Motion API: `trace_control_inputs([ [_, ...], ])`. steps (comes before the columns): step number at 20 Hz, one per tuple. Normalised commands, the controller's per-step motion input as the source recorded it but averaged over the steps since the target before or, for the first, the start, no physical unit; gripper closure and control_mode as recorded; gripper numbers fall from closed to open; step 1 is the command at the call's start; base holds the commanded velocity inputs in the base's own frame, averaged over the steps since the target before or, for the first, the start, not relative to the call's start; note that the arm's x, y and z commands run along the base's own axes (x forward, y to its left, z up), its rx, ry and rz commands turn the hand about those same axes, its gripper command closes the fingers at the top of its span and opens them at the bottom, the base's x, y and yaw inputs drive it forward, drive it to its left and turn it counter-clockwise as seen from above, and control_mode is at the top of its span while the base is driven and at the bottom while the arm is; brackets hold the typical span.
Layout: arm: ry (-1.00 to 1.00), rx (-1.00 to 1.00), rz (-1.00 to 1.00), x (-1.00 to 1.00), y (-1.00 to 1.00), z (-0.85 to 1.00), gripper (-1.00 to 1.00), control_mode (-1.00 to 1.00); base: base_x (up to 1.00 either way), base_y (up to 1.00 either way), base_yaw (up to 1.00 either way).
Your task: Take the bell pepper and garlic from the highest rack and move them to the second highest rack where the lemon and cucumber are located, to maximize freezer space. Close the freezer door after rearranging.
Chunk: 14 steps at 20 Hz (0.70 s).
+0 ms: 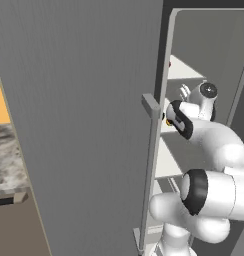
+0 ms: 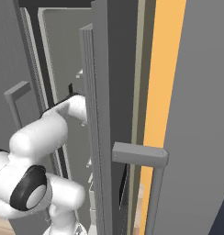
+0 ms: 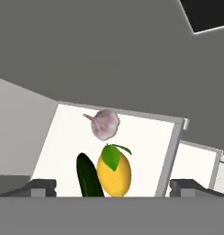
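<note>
In the hand view the garlic (image 3: 104,124), a pale pinkish bulb, lies on a white shelf panel (image 3: 146,147) of the freezer. Close in front of it are the yellow lemon (image 3: 114,173) with its green leaf and the dark green cucumber (image 3: 88,178). My gripper (image 3: 114,188) is open just short of them, its fingertips (image 3: 40,187) standing wide on either side with nothing between them. The arm reaches past the open freezer door (image 1: 94,125) to the shelves, with the hand (image 1: 201,95) inside. A red speck (image 1: 169,64) at the upper shelf's edge may be the bell pepper; I cannot tell.
The door's long bar handle (image 1: 151,150) stands close to the left of the arm. White shelf panels (image 1: 181,70) sit above and below the hand. A second grey door with a bar handle (image 2: 155,183) stands to the right, beside an orange wall strip (image 2: 164,69).
</note>
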Motion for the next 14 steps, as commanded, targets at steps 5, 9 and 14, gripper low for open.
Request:
trace_control_inputs([
  [5,0.0,0.0,0.0,-1.0,0.41,0.51,-1.0,-1.0,0.0,0.0,0.0],
  [9,0.0,0.0,0.01,-1.0,0.13,0.79,-1.0,-1.0,0.0,0.0,0.0],
  [14,-0.01,0.02,0.1,-0.96,0.0,0.99,-1.0,-1.0,0.0,0.0,0.0],
])
